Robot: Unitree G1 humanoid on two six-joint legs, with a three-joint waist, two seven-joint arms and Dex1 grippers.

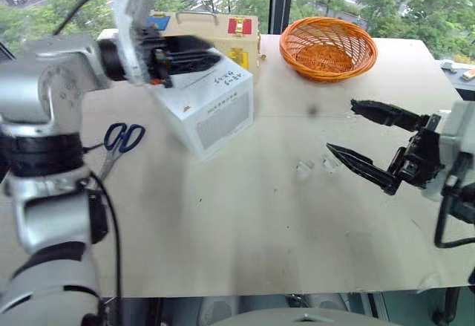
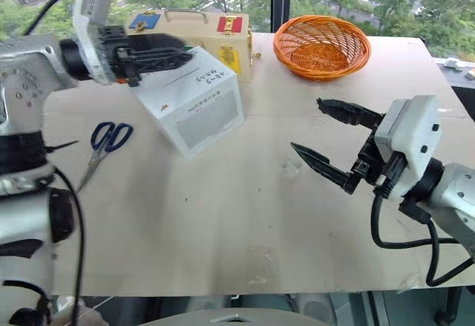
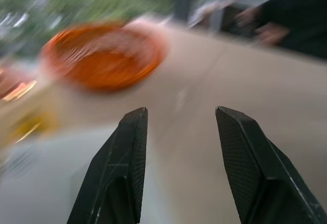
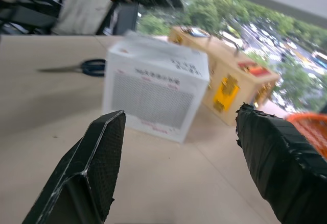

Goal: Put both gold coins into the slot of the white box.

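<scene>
White box (image 2: 194, 99) sits mid-left on table (image 2: 223, 214), just before the cream case (image 2: 215, 36), handwriting on top face; wide bare tabletop toward the near edge. Left gripper (image 2: 174, 53) hovers above the box, fingers parted, empty. Right gripper (image 2: 320, 129) spread wide, empty, near clear holder (image 2: 290, 168).

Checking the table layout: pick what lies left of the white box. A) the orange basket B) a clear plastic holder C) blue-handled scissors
C: the blue-handled scissors lie on the table on the robot's left of the white box; the orange basket sits on its right.

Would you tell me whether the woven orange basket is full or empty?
Empty: the woven orange basket shows only its own weave inside.
</scene>
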